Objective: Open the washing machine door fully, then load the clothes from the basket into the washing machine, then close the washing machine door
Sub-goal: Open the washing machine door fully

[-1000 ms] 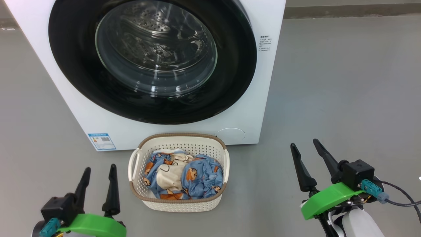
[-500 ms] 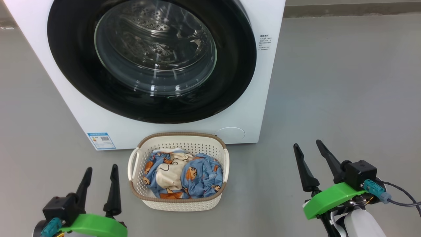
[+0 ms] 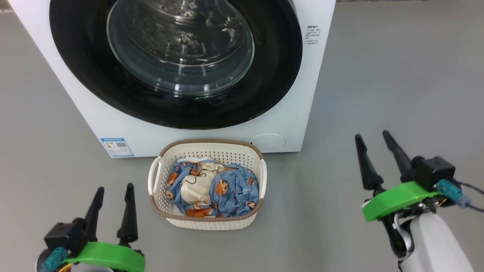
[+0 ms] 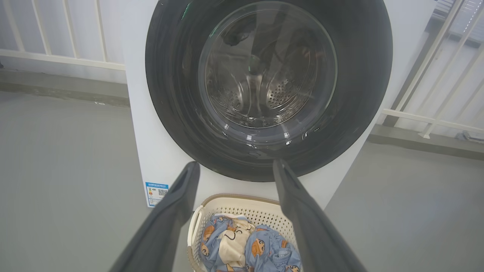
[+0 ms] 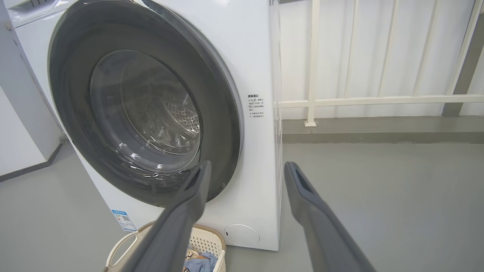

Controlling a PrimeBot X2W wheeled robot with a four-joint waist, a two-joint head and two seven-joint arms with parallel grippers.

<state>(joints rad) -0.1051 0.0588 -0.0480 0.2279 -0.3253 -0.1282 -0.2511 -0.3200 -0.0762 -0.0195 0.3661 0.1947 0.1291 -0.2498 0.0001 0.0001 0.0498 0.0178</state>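
Note:
The white washing machine (image 3: 291, 113) stands ahead with its round black door (image 3: 94, 75) shut flat against the front; the steel drum shows through the glass window (image 3: 181, 49). On the floor before it sits the cream basket (image 3: 206, 223) holding the light-blue and cream clothes (image 3: 213, 187). My left gripper (image 3: 114, 190) is open, low at the basket's left. Open too, my right gripper (image 3: 372, 138) hangs right of the machine's lower corner. The door (image 4: 170, 94), basket (image 4: 242, 202) and clothes (image 4: 249, 245) also appear in the left wrist view, and the door (image 5: 223, 113) in the right wrist view.
Grey floor (image 3: 397, 75) spreads on both sides of the machine. A white railing (image 5: 378, 101) runs along the wall behind. A blue label (image 3: 117, 146) and a round cover (image 3: 268, 140) mark the machine's lower front.
The head camera has shifted a little. My right gripper has risen and moved forward, toward the machine's right side. The left gripper stays about where it was.

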